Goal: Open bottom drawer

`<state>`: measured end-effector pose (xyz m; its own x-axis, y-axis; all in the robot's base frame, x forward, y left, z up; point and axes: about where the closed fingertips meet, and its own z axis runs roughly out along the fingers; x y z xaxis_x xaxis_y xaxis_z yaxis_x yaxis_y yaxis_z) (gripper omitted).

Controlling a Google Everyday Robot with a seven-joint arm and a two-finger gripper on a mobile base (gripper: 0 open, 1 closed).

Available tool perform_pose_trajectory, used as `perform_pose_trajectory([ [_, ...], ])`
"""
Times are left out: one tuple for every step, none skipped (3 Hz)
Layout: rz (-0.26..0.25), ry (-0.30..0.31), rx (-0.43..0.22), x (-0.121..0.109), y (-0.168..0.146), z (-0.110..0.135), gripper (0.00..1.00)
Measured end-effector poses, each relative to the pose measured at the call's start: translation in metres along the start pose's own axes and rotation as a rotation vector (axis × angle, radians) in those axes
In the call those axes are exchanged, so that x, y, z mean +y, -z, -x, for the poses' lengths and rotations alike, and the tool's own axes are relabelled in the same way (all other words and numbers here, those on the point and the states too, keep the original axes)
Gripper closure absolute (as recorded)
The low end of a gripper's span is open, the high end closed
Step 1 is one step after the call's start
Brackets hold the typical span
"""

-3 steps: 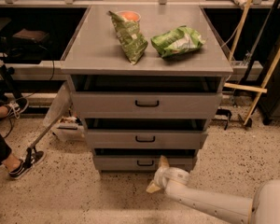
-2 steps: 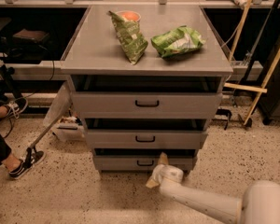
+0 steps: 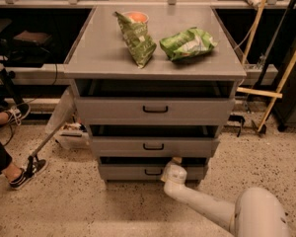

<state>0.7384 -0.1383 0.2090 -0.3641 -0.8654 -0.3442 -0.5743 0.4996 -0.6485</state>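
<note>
The grey cabinet has three drawers. The bottom drawer (image 3: 123, 172) has the narrowest front and a small black bar handle (image 3: 153, 172). It stands slightly pulled out, with a dark gap above its front. My gripper (image 3: 174, 163) is at the top edge of this drawer front, just right of the handle, and its tip reaches into the gap above the panel. My white arm (image 3: 212, 209) comes in from the lower right.
The top drawer (image 3: 155, 109) and middle drawer (image 3: 154, 146) sit above. Two green chip bags (image 3: 187, 43) and an orange cup (image 3: 136, 17) lie on the cabinet top. A person's shoes (image 3: 28, 171) are at left. Wooden poles (image 3: 281, 73) lean at right.
My gripper has moved in from in front of the drawer to the top edge of the bottom drawer front. The drawers look unmoved.
</note>
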Motion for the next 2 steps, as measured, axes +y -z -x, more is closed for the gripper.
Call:
perform_pose_trajectory([
  [-0.038, -0.011, 0.024, 0.016, -0.017, 0.003, 0.00],
  [-0.113, 0.031, 0.074, 0.057, -0.057, -0.008, 0.00],
])
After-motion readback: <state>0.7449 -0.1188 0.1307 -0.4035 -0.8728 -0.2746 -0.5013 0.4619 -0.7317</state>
